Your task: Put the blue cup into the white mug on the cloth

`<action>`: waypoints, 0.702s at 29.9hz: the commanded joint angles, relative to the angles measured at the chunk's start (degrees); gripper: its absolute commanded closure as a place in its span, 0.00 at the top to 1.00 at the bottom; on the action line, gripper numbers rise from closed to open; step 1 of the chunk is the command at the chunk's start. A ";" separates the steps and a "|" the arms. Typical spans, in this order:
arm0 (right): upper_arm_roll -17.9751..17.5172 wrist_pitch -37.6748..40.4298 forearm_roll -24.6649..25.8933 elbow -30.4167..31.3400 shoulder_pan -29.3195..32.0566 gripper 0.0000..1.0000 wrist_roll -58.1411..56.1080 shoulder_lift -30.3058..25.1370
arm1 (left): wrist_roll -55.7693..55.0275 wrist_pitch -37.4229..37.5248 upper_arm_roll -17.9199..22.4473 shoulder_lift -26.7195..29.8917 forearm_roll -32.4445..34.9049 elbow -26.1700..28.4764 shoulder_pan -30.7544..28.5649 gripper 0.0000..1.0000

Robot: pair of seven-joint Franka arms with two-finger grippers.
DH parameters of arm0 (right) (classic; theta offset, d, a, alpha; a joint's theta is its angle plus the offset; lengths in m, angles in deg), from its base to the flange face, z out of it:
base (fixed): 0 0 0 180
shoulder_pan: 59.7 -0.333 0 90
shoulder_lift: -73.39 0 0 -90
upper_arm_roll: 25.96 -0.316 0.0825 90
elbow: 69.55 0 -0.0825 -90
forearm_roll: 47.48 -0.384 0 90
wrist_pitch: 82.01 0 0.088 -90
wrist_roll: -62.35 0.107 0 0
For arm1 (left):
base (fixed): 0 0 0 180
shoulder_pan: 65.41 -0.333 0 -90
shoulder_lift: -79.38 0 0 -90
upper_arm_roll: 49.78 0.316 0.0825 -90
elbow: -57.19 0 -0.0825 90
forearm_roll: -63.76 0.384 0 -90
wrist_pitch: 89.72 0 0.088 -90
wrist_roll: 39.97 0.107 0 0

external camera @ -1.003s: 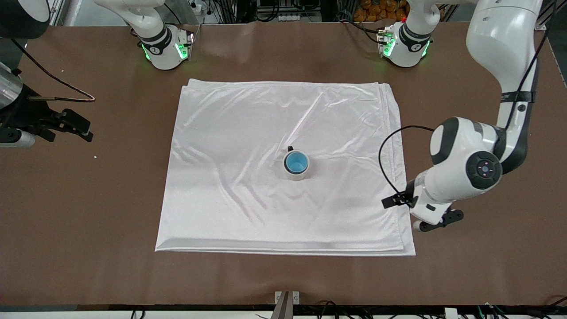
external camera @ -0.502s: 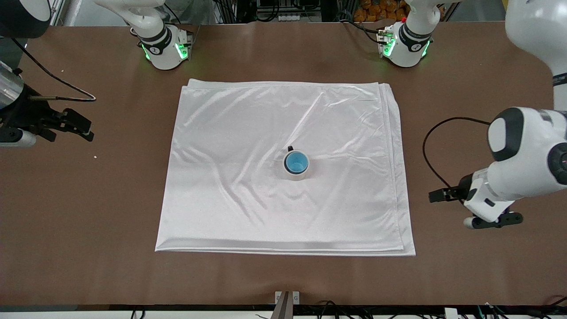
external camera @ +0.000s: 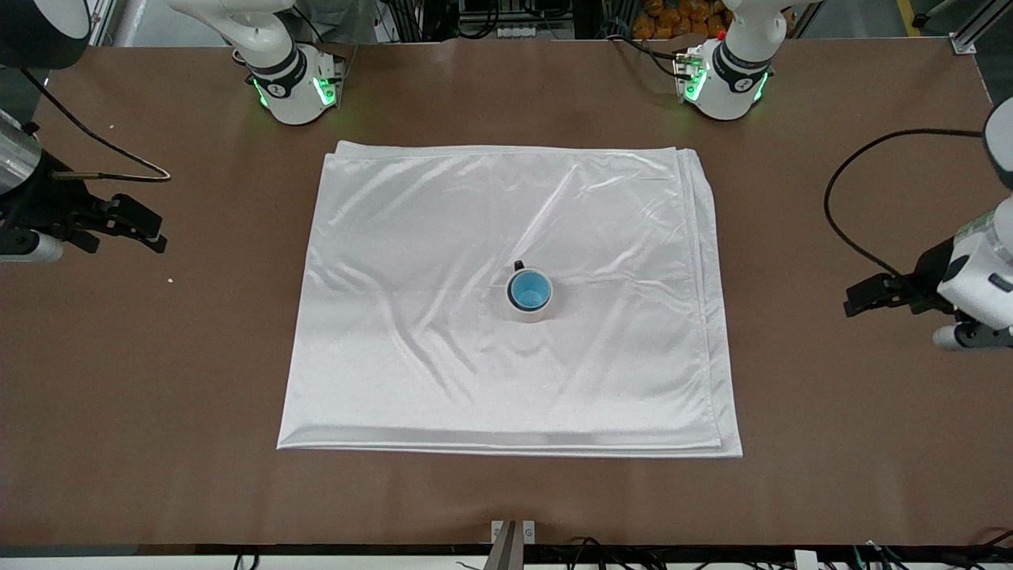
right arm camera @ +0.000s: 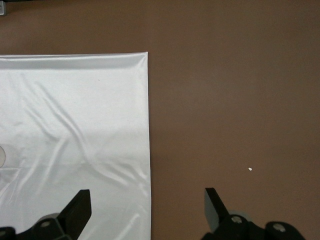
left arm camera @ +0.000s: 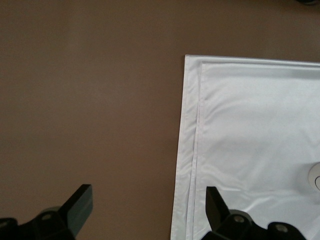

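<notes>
**Blue cup nested in mug, left arm pulled back to table end**

Since the earlier frames the left gripper (external camera: 910,313) is seen shifted from over the cloth's edge out over bare table (external camera: 831,475) at the left arm's end; nothing else is changed. Its fingers (left arm camera: 75,207) are spread wide and nothing is held. The left arm is cut off by the frame edge in the front view, so only the wrist and a looping cable (external camera: 843,229) are shown.

The cloth (external camera: 443,340) is laid flat mid-table, its layered edges visible at the left arm's end. The white mug (external camera: 529,310) is stood upright on it, near the middle, with its black handle turned away from the front camera. The blue cup (external camera: 529,291) is seated inside the mug; only its rim and bright blue interior are seen, the outer wall being hidden by the mug.

The right gripper (external camera: 130,229) is parked over bare table at the right arm's end, waiting, fingers (right arm camera: 77,210) spread and empty. A white speck (right arm camera: 250,169) is noted on the table nearby. The mug is barely caught at the edge of both wrist views.
</notes>
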 commanded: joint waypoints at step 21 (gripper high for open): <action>1.56 -0.21 0.01 1.09 -0.98 1.00 -0.86 -1.48 | 4.81 10.17 -0.13 17.77 -1.89 11.46 1.02 1.00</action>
